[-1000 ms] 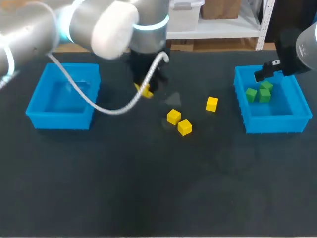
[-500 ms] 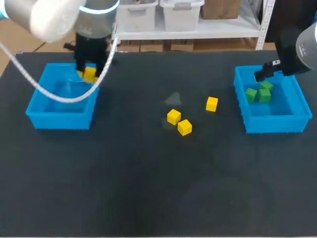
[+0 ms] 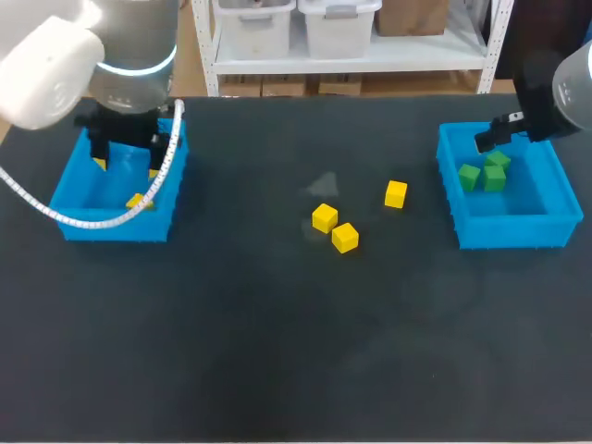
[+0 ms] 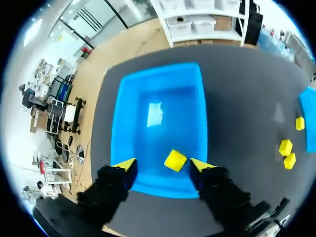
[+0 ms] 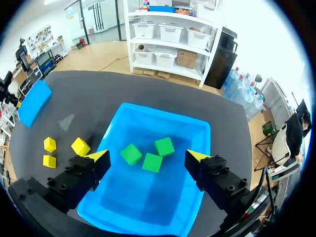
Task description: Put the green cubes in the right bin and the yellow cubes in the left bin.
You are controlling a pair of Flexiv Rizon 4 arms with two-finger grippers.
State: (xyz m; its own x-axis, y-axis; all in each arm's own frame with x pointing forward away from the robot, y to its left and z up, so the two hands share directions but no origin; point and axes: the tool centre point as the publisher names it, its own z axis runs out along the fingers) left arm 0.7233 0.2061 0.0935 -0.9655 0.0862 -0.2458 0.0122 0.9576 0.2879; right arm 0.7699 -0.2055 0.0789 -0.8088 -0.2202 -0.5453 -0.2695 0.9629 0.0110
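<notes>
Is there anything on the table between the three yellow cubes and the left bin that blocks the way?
Nothing visible does. Only bare table lies between the three yellow cubes and the left bin.

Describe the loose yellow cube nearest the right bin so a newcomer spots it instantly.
Start at the right bin, the one holding green cubes. On the black table beside it, the target yellow cube is the nearest, standing alone. The other two yellow cubes huddle together farther off.
</notes>
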